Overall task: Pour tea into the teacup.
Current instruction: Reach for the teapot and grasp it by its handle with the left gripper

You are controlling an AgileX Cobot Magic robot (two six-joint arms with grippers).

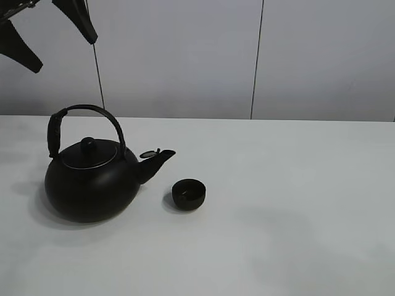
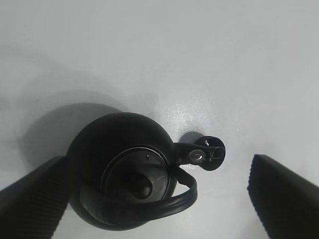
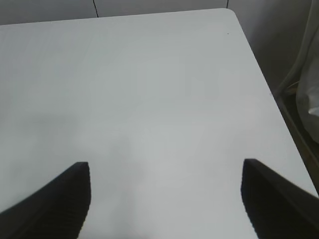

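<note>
The big round black kettle (image 1: 91, 182) with an arched handle stands on the left of the white table (image 1: 296, 203), spout pointing right. The tiny matte-black teacup (image 1: 189, 193) sits just right of and in front of the spout, apart from it. My left gripper (image 1: 65, 54) is open and empty, high above the kettle at the top left. In the left wrist view the kettle (image 2: 117, 149) lies below between the open fingers (image 2: 284, 199), and the teacup (image 2: 218, 148) shows partly behind the spout tip. My right gripper (image 3: 165, 167) is open and empty over bare table, and is out of the exterior view.
The table's right edge (image 3: 259, 64) and far corner show in the right wrist view, with the floor and a pale object (image 3: 310, 94) beyond it. A grey panelled wall (image 1: 185, 55) stands behind the table.
</note>
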